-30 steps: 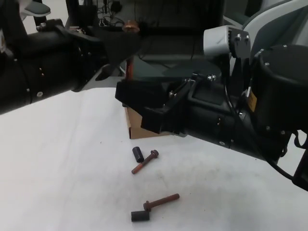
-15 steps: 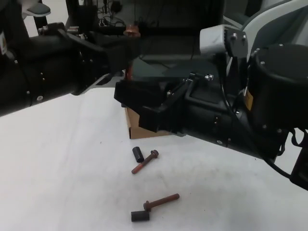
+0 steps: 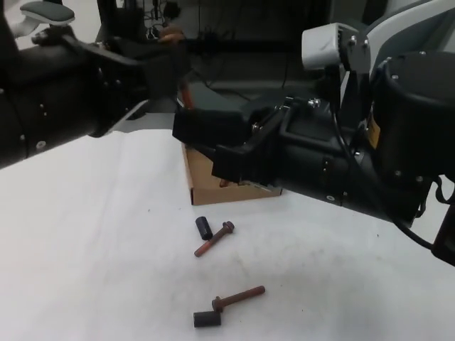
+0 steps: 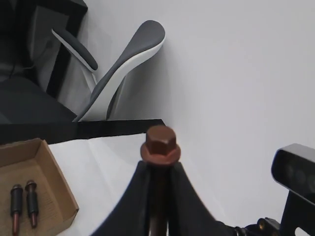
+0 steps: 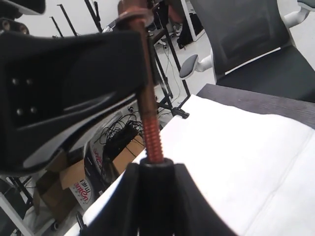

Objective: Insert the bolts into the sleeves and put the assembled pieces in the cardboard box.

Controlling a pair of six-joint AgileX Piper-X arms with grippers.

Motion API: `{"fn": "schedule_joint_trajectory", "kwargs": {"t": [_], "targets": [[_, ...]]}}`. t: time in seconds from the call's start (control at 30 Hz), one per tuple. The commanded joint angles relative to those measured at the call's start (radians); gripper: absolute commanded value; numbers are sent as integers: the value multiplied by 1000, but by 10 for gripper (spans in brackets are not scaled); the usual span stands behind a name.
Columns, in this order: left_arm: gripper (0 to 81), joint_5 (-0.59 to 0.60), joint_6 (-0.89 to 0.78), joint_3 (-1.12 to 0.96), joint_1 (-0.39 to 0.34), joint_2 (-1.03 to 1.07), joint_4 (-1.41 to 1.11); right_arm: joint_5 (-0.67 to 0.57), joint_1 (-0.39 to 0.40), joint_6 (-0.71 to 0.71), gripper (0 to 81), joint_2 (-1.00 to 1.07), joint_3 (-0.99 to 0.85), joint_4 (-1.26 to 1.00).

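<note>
The left gripper [image 4: 158,169], clamping a rusty-brown hex-head bolt [image 4: 158,143], is shifting aside, seating it into the short black sleeve [image 5: 155,164] that the right gripper [image 5: 155,178] is pinching.

High view: soft, even overhead light, rather dim. White bench [image 3: 85,234] reads grey. Loose bolts [image 3: 214,239] throw only small, faint shadows. Black arm housings [image 3: 334,170] show hardly any detail. Left wrist view: wall [image 4: 236,73] bright, evenly lit, no glare.

Rust-brown bolts [image 3: 213,241], black sleeves [image 3: 204,227], tan cardboard box [image 3: 227,193], white bench [image 3: 85,234]
</note>
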Motion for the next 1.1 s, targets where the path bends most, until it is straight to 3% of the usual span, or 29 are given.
{"fn": "schedule_joint_trajectory", "kwargs": {"t": [0.0, 0.3, 0.73, 1.07], "targets": [[17, -10, -34, 28, -2, -21, -25, 51, -19, 9, 6, -6, -12, -19], [17, 26, 1, 65, -59, -21, -41, 51, -19, 9, 6, -6, -12, -19], [17, 34, 0, 65, -59, -21, 21, -55, -19, -101, 6, -6, -13, -19], [17, 55, 9, 65, -59, -21, 28, -67, -19, -112, 6, -6, -13, -19]]}}
